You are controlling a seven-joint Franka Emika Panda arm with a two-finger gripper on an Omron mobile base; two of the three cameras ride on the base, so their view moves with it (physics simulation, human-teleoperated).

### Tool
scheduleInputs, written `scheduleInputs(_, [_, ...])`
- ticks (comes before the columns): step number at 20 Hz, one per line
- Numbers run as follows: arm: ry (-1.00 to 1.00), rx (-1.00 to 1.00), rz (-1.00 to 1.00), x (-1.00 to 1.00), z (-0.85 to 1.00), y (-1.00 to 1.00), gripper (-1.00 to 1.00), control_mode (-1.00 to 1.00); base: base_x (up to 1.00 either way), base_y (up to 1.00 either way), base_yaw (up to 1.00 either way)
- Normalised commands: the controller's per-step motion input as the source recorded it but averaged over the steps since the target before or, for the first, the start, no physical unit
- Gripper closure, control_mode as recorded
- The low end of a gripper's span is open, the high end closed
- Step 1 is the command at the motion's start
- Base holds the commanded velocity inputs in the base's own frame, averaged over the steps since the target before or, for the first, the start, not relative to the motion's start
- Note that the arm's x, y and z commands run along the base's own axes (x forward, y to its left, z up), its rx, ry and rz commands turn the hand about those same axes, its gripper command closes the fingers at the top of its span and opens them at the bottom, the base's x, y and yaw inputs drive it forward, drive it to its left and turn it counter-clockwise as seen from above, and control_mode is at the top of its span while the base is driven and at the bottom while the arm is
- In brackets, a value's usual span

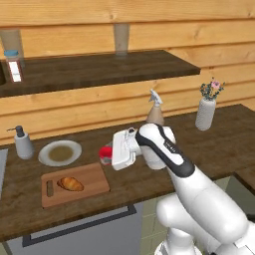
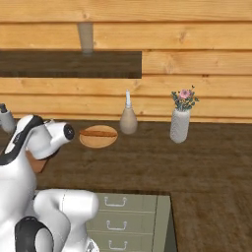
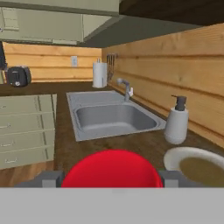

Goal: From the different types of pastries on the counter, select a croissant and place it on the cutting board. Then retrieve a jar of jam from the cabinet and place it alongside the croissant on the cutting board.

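The golden-brown croissant (image 1: pixel 70 184) lies in the middle of the cutting board (image 1: pixel 92 179), which rests on the dark counter (image 1: pixel 224 139) near its front edge. My gripper (image 1: pixel 106 153) points left and is shut on the small red jar of jam (image 1: pixel 104 151), held just beyond the board's far right corner. In the hand view the jar's red lid (image 3: pixel 111 170) bulges between my two fingertips (image 3: pixel 48 178). A long thin pastry stick (image 2: pixel 98 132) lies on a round wooden plate (image 2: pixel 98 140). The cabinet's door and handle are in view below the counter.
A white plate (image 1: pixel 60 152) and a soap dispenser (image 1: pixel 22 143) stand behind the board, with a steel sink (image 3: pixel 109 116) further left. A spray bottle (image 1: pixel 155 110) and a flower vase (image 1: pixel 206 112) stand at the wall to the right. A shelf (image 1: pixel 99 69) runs overhead.
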Motion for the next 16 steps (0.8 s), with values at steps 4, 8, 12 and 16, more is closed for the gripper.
scheduleInputs(4, [0.02, 0.01, 0.13, 0.03, -0.40, 0.23, 1.00, -1.00, 0.00, 0.00, 0.00])
scheduleInputs(8, [0.00, 0.00, 0.04, 0.21, -0.52, 0.19, 1.00, -1.00, 0.00, 0.00, 0.00])
scheduleInputs(12, [0.00, 0.00, 0.01, 0.36, -0.38, 0.08, 1.00, -1.00, 0.00, 0.00, 0.00])
scheduleInputs(16, [0.00, 0.00, 0.00, 0.41, -0.38, 0.00, 1.00, -1.00, 0.00, 0.00, 0.00])
